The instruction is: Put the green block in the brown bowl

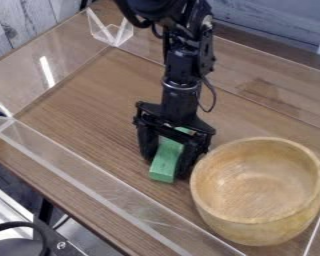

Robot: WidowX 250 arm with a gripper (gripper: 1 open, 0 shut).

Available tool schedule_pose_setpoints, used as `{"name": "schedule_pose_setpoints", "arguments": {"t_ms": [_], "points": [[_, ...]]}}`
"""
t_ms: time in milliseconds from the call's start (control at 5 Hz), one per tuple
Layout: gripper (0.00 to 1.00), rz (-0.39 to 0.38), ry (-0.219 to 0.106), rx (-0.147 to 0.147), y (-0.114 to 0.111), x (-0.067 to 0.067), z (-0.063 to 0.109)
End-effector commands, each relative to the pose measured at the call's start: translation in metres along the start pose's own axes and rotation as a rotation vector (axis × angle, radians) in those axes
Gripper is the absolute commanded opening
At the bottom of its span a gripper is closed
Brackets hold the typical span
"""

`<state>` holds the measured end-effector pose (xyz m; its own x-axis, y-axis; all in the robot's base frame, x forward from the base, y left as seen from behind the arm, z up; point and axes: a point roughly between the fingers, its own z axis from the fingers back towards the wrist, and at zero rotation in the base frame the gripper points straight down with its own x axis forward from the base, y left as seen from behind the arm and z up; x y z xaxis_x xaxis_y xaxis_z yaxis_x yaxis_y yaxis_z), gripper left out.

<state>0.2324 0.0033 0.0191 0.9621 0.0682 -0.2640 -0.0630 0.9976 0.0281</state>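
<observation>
Gripper point(172, 146) open over green block point(167, 160), L of brown bowl point(259, 191); pinch mid-bar, lift above rim b4 moving across.

The block's point(167, 161) twelve-o'clock end was obscured by the gripper point(166, 148); contact unresolved. Arm point(187, 45) was cropped at twelve o'clock, black cable point(16, 232) at seven.

Clear panels point(85, 179) along the wooden tabletop point(93, 112)
</observation>
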Motion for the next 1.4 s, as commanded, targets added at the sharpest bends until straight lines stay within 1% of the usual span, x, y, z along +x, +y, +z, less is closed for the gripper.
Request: {"name": "schedule_pose_setpoints", "arguments": {"t_ms": [0,400,600,1200], "points": [[1.0,0.019,-0.02,0.003,0.0023,0.0052,0.0052],[1.0,0.029,-0.016,0.001,0.0025,0.0056,0.0053],[0.0,0.034,-0.014,0.0,0.0027,0.0059,0.0053],[0.0,0.039,-0.01,-0.007,0.0041,0.0084,0.0058]]}}
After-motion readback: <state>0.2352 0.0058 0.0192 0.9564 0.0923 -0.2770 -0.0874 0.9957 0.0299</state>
